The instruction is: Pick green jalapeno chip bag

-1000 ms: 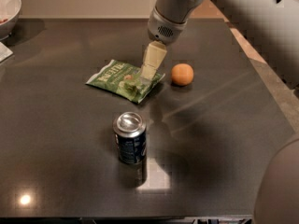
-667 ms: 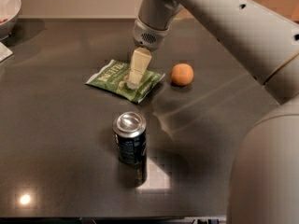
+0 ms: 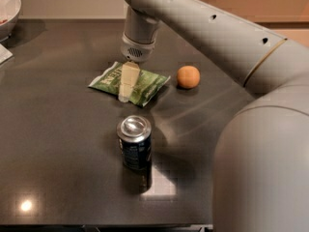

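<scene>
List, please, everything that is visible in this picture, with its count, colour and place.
green jalapeno chip bag: one, green with white lettering, lying flat at the table's middle rear
soda can: one, dark blue with silver top, upright in front of the bag
orange fruit: one, orange, right of the bag, apart from it
bowl: one, white, top left corner, partly cut off
white flat thing: one, left edge, mostly cut off
table: one, dark and glossy
gripper: one, cream, pointing down over the bag's middle
arm: one, grey, reaching in from the right
</scene>
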Robot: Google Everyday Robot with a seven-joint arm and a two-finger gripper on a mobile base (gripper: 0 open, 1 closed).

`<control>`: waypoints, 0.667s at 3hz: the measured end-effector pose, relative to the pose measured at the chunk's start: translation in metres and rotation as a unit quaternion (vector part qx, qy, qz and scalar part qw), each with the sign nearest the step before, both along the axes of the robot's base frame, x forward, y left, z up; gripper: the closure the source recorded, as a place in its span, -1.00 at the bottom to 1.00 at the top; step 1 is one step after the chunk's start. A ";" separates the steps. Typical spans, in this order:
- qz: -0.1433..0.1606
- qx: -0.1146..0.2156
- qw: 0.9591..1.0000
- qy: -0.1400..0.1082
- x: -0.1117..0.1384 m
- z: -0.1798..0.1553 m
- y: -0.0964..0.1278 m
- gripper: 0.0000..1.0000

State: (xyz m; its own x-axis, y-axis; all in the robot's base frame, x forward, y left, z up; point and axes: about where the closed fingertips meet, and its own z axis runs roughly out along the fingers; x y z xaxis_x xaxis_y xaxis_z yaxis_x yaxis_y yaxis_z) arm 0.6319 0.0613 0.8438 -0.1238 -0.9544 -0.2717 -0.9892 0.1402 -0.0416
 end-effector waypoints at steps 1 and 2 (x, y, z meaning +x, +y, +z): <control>-0.007 -0.019 1.000 0.005 0.003 -0.015 0.003 -1.00; -0.010 -0.037 0.999 0.007 0.007 -0.027 0.000 -0.62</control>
